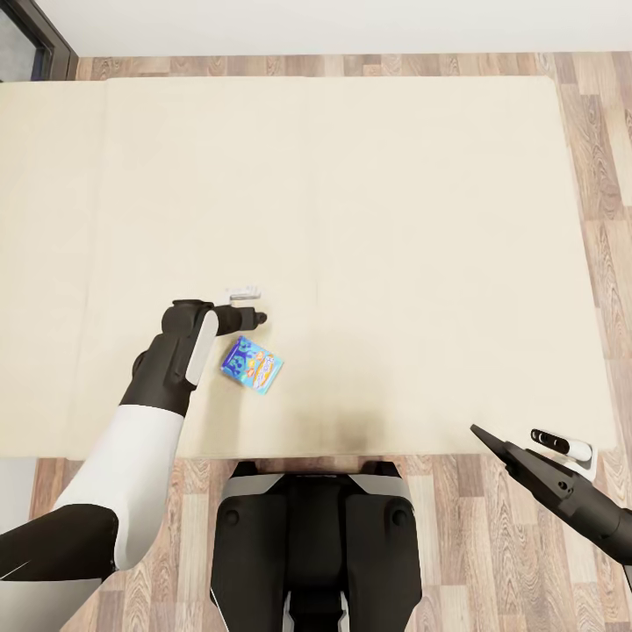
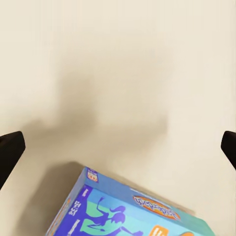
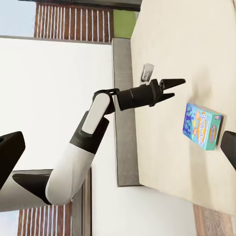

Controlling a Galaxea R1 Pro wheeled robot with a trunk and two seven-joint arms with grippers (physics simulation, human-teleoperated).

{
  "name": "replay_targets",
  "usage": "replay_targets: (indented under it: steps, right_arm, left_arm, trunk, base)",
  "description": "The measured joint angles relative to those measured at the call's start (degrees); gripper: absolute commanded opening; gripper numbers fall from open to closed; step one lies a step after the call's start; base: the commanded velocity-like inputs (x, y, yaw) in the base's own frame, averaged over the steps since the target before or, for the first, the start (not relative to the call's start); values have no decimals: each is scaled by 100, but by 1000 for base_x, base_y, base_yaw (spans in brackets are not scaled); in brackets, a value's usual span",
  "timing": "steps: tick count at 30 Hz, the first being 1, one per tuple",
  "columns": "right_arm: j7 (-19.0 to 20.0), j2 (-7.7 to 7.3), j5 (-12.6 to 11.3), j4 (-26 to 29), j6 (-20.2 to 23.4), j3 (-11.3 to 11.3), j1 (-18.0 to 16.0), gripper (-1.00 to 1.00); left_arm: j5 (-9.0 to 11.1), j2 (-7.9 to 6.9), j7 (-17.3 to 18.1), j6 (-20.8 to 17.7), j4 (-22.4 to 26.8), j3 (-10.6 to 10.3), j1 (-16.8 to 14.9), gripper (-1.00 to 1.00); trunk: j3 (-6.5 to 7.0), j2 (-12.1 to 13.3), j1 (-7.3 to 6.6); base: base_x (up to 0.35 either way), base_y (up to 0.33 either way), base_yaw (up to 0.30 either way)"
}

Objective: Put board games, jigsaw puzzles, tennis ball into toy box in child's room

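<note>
A board game (image 1: 252, 365) lies flat on the bed (image 1: 395, 219), near its front edge. The left end effector (image 1: 254, 317) hangs spread just beyond it. It should shift back over the box, straddle its short sides, then descend squarely.

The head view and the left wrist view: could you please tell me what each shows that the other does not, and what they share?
The head view alone takes in the wood floor, the robot's base, the left gripper seen whole and the right gripper. The left wrist view alone shows its open dark fingertips up close, well apart. Both show the board game lying on the beige bed.
</note>
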State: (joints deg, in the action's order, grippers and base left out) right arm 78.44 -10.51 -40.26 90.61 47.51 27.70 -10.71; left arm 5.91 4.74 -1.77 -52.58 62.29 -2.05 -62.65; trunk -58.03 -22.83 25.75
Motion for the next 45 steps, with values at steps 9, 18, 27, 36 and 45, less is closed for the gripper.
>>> replay_targets:
  steps: [9,18,27,36,45]
  right_arm:
    - [-2,0,-1,-3,0,4,-2,100]
    - [-5,5,-1,-1,-2,0,0,100]
    - [4,5,0,-1,-15,-1,0,100]
    - [8,6,-1,-1,-18,-2,-1,100]
    - [9,6,-1,0,-18,-2,-1,100]
  left_arm:
    - [21,33,124,55,-21,-10,1,100]
    - [14,44,466,63,-33,-15,2,100]
    - [6,45,631,62,-50,-23,5,100]
    - [6,45,645,65,-120,-25,7,100]
    - [2,53,647,72,-248,-47,9,100]
  trunk:
    - [0,0,0]
    - [0,0,0]
    - [0,0,0]
    - [0,0,0]
    - [0,0,0]
  base:
    - [0,0,0]
    - [0,0,0]
    - [0,0,0]
    - [0,0,0]
    - [0,0,0]
